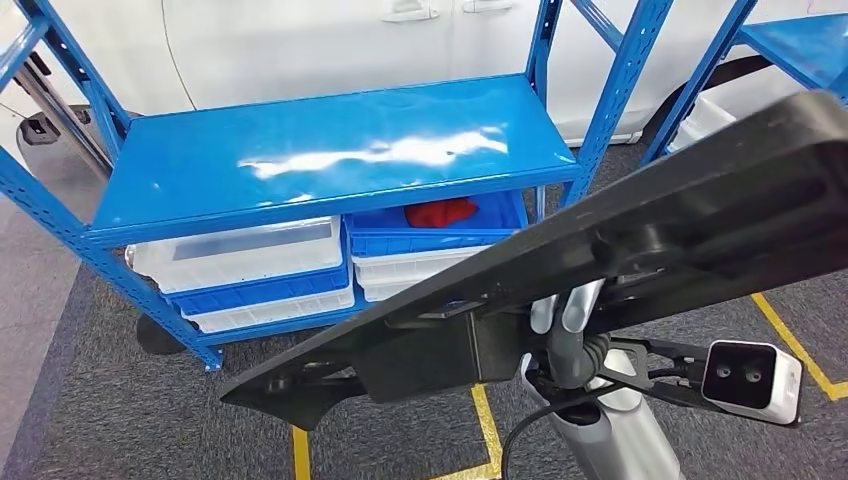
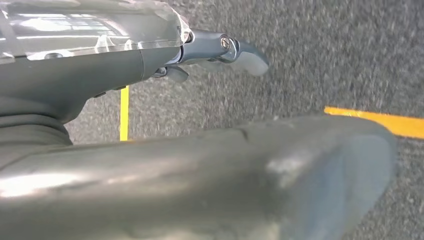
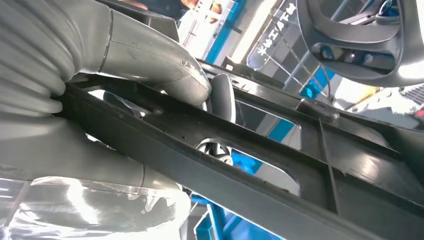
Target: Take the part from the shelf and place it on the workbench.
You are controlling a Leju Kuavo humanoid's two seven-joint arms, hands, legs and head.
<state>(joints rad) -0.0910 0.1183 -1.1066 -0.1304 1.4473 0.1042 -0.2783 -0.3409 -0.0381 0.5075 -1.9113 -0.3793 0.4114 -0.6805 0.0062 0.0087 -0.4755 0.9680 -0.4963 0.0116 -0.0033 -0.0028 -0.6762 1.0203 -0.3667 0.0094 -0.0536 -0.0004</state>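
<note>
Part, long black panel, clamped in right hand fingers, clear of blue shelf edge; left hand fingers apart.

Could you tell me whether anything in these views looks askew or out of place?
The long black part slants steeply across the head view, held off-centre by the right hand. A red item lies in a blue bin. Nothing looks spilled or damaged.

The right arm was a silver cylinder with a black cable looping beside it and a white wrist camera with two dark lenses. Each robot hand wore a grey ribbed cover, a thick grey thumb, and clear plastic wrap.
</note>
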